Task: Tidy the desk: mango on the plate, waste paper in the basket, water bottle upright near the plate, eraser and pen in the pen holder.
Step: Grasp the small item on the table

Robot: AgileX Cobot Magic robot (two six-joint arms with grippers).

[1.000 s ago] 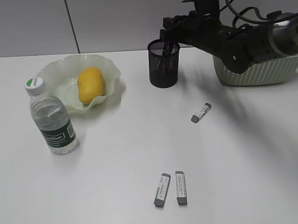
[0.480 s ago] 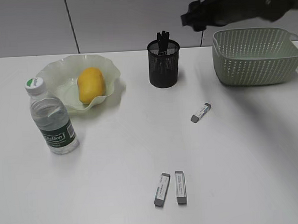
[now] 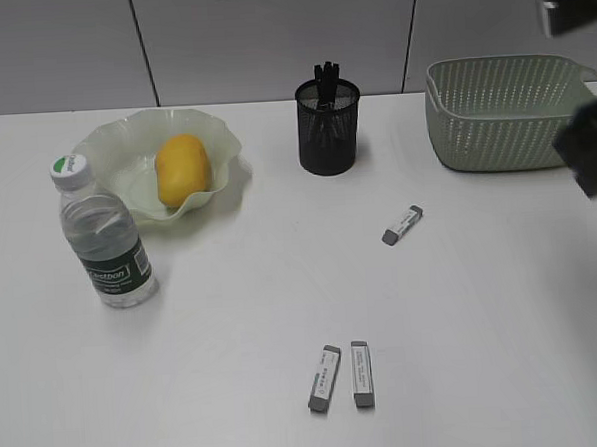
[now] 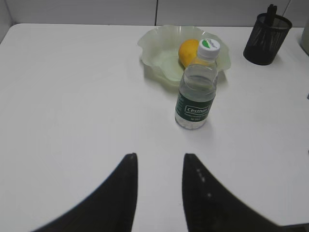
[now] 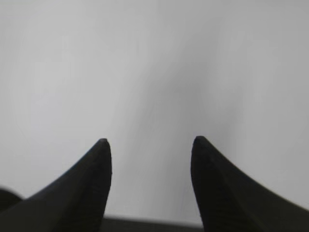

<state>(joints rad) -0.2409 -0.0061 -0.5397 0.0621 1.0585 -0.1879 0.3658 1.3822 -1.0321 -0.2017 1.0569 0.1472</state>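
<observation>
Since a second ago the right arm has left the pen holder (image 3: pixel 329 127), where a black pen (image 3: pixel 325 77) now stands, and pulled away to the tabletop's right edge, where only blurred dark parts of it show. Its right gripper (image 5: pixel 150 145) has its fingers spread apart with nothing between them, only blank pale surface beyond. The left gripper (image 4: pixel 158 162) hovers high over bare tabletop (image 3: pixel 234 337) with its dark fingers part-way apart and empty. The mango (image 3: pixel 182 167) already lies in the plate (image 3: pixel 114 143) near the far left corner, and the water bottle (image 3: pixel 104 234) stands upright just in front of the plate. The basket (image 3: pixel 508 112) sits at the far right; I cannot see whether any waste paper is inside. What looks left are three erasers: one (image 3: pixel 403 224) right of centre, and a pair (image 3: pixel 325 378), (image 3: pixel 361 373) side by side near the front edge. They are small grey-and-white rectangular blocks, probably light, fairly stiff and slightly grippy rather than slippery, and not fragile. Pinching one across its short width at mid-length looks best; the pair lie so close that fingers may nudge the neighbour. The holder is open black wire mesh, a narrow target.
</observation>
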